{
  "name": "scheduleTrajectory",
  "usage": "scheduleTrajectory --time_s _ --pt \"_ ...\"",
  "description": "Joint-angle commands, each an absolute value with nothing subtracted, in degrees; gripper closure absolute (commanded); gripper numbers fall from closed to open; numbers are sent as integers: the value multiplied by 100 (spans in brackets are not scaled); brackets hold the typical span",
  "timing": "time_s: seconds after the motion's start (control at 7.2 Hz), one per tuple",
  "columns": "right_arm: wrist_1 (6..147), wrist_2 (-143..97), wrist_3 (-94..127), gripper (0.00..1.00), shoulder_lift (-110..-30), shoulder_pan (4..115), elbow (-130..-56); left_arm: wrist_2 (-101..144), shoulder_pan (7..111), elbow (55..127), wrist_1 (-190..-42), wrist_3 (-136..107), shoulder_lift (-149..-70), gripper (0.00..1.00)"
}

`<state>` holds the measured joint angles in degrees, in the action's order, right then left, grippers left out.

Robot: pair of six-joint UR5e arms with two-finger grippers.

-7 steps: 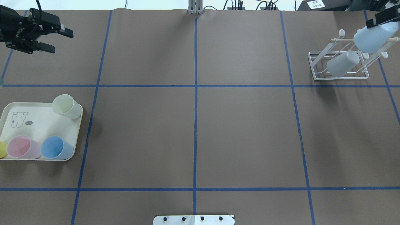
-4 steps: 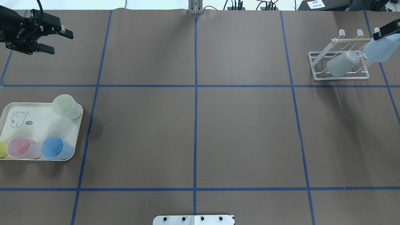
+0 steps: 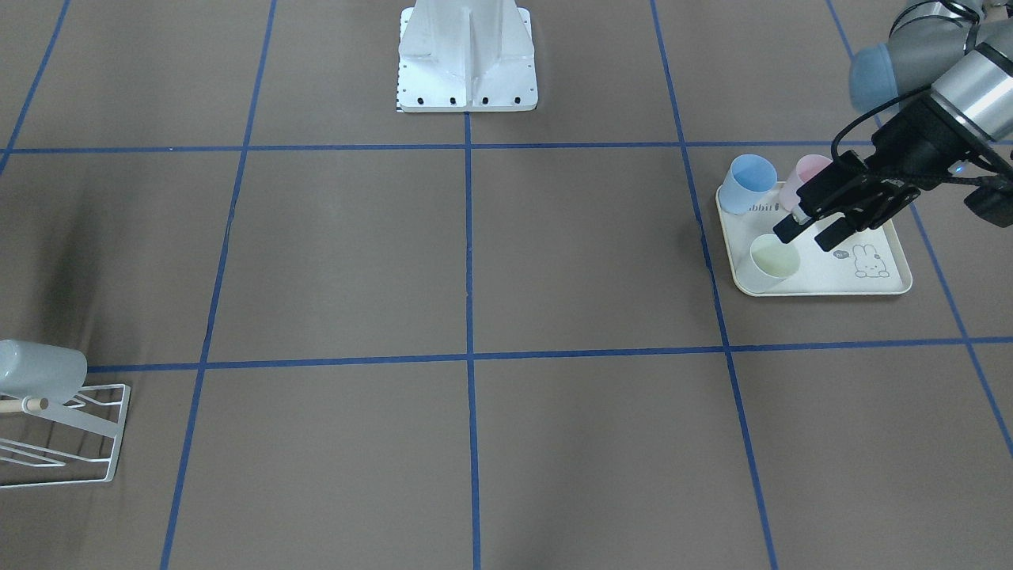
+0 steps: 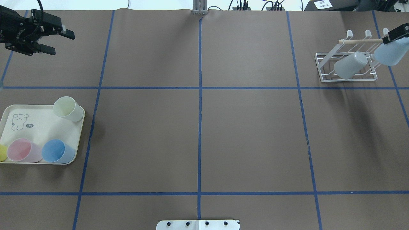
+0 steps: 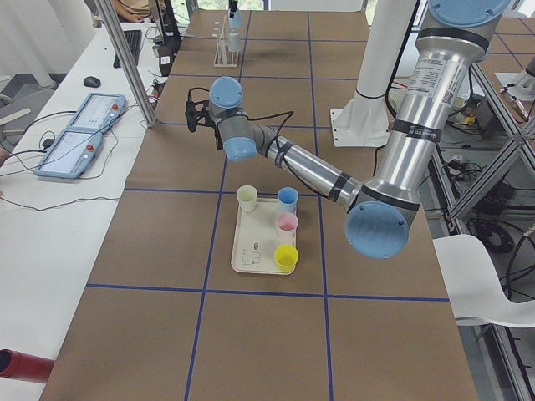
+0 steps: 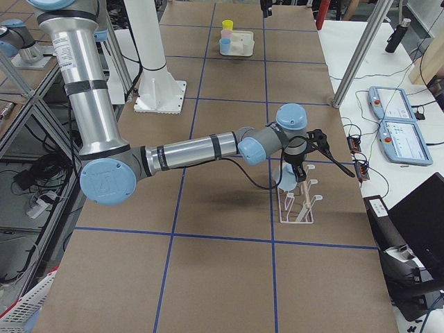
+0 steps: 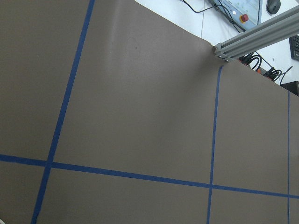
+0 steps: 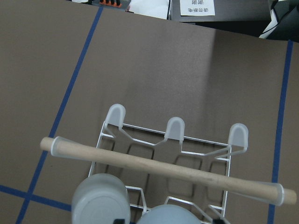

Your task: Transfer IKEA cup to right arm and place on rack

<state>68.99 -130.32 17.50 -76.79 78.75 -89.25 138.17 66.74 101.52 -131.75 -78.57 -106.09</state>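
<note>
Wire rack (image 8: 202,152), wooden dowel (image 8: 163,168), matt plastic cup (image 4: 388,54)

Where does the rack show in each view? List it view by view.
Front-facing: the rack bottom-left, cut by the edge.
Overhead: rack upper right.
Exterior left: rack far off, top, left of centre.
Exterior right: rack right of centre.
Left wrist: not in it.
Right wrist: rack fills the lower half.
Landmark: the grey cup hung on it.

1. We see the rack (image 8: 175,129), white wire with three upturned prongs and a light wooden dowel (image 8: 163,170) across it, standing at the table's far right corner.
2. We see the cup (image 4: 390,54), pale blue, held tilted off the table at the rack's middle, beside the dowel.
</note>
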Motion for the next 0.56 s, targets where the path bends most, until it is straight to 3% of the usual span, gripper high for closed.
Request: scheduleTrajectory --time_s 0.0,0.42 --pt "6820 -13025 1767 77 -7585 7858 -8780 13808 6680 10160 -13175 -7857 -10608 0" --pt "6812 -13034 1775 77 -7559 7840 -8658 13808 6671 10187 -13175 -7866 -10608 0"
